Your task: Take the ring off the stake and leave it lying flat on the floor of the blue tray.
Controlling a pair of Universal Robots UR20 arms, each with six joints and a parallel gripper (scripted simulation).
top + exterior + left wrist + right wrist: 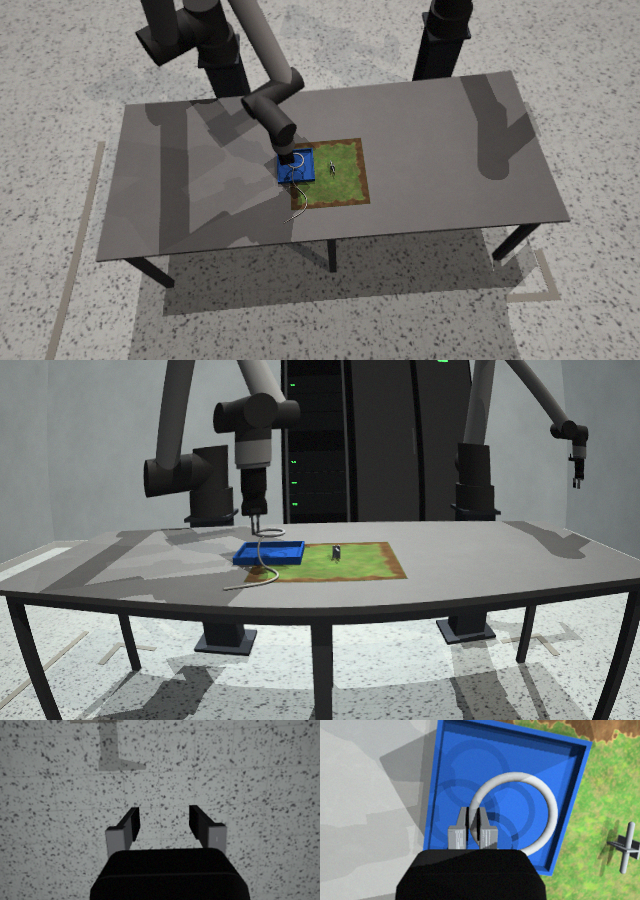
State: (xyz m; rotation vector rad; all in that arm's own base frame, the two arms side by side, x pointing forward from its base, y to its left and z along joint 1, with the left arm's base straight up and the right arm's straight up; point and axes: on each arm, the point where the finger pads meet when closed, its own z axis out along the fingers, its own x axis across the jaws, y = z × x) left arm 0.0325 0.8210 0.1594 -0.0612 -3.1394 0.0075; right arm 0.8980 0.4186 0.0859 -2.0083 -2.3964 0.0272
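The white ring (pixel 303 160) (pixel 284 533) (pixel 552 814) is off the stake (pixel 332 168) (pixel 336 552) (pixel 629 832). My right gripper (pixel 256 532) (pixel 473 816) is shut on one side of the ring and holds it roughly level above the blue tray (pixel 300 180) (pixel 280 561) (pixel 572 800). In the right wrist view the ring shows over the tray floor, and its near part is hidden behind the gripper body. The dark stake with its light rods stands on the green mat beside the tray. My left gripper (pixel 578 485) (pixel 164 816) is open and empty, far from the tray.
A thin pale cord (pixel 306 202) (pixel 250 586) hangs from near the ring, passes over the tray and lies curved on the table. The brown-edged mat (pixel 345 197) (pixel 350 572) reaches the tray's side. The tray's raised walls stand around its floor.
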